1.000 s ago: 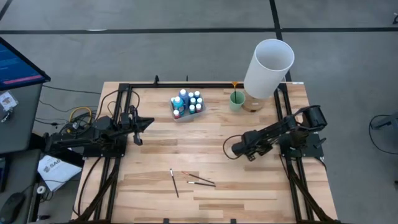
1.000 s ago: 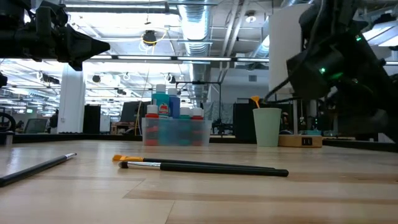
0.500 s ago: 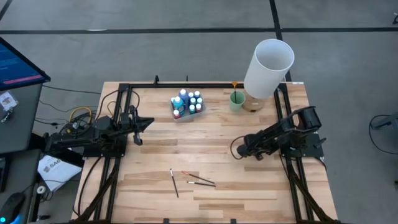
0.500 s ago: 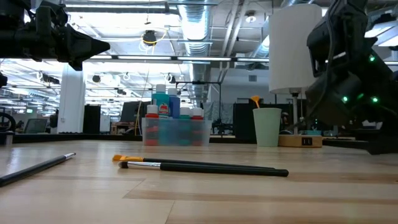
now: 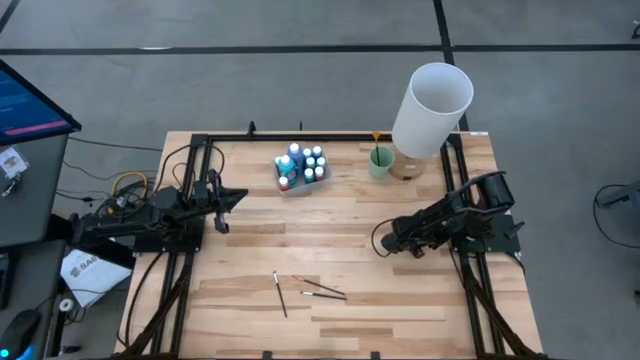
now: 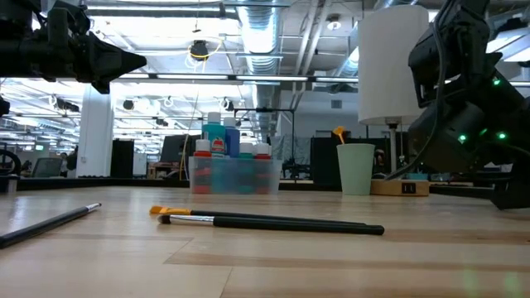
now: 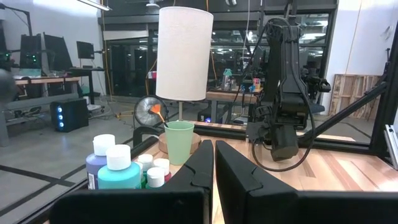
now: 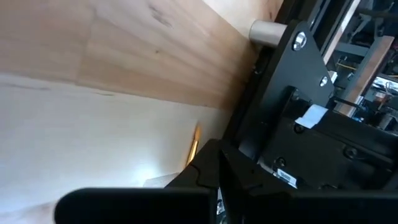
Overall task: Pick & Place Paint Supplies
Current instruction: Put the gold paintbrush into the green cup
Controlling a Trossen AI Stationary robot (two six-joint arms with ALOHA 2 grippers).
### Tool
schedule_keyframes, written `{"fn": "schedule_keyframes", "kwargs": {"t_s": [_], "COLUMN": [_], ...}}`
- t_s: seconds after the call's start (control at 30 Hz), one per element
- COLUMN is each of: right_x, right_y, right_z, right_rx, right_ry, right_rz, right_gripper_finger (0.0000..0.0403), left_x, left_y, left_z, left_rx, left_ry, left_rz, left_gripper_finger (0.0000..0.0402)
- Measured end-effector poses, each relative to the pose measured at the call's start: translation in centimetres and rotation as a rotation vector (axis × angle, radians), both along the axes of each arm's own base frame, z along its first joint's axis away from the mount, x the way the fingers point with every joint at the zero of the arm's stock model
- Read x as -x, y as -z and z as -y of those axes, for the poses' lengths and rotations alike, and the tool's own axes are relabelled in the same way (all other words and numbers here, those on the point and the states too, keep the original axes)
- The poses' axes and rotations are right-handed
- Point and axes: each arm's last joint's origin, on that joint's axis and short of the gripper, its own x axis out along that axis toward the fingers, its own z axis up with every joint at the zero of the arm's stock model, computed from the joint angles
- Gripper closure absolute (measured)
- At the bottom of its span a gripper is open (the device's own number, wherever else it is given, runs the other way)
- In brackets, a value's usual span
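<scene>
Dark and empty-jawed, the closed right gripper (image 5: pixel 383 241) has pulled back toward its base, leaving the brushes (image 5: pixel 310 289) unplaced.

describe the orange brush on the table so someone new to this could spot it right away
Start at the tall white cylinder at the table's far right corner, then look to the near middle of the wooden table, where three thin brushes lie loose. The orange brush is the orange-tipped one, the farther of the two lying side by side on the right, dark-handled like its neighbours.
</scene>
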Motion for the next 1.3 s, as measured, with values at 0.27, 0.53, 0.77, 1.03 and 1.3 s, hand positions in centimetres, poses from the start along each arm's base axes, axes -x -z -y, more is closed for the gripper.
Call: {"fn": "schedule_keyframes", "kwargs": {"t_s": [0.27,0.53,0.77,1.03,1.3], "right_x": [0.3,0.4,1.4,-0.5,-0.4], "right_y": [0.0,-0.2,-1.1,-2.9,-4.6], "right_z": [-0.2,-0.4,-0.3,-1.0,-1.0], "right_rx": [0.022,-0.006,-0.013,-0.089,-0.216], "right_ry": [-0.016,-0.022,0.039,-0.01,-0.151], "right_rz": [0.028,0.085,0.252,0.419,0.283], "right_gripper_finger": [0.0403,0.0403,0.0403,0.0403,0.0403], "left_x": [0.0,0.0,0.0,0.0,0.0], "left_y": [0.0,0.0,0.0,-0.1,-0.2], "left_z": [0.0,0.0,0.0,0.0,0.0], "left_rx": [0.0,0.0,0.0,-0.002,-0.003], "left_ry": [0.0,0.0,0.0,0.0,0.0], "left_rz": [0.0,0.0,0.003,0.015,0.018], "left_gripper_finger": [0.04,0.04,0.04,0.04,0.04]}}
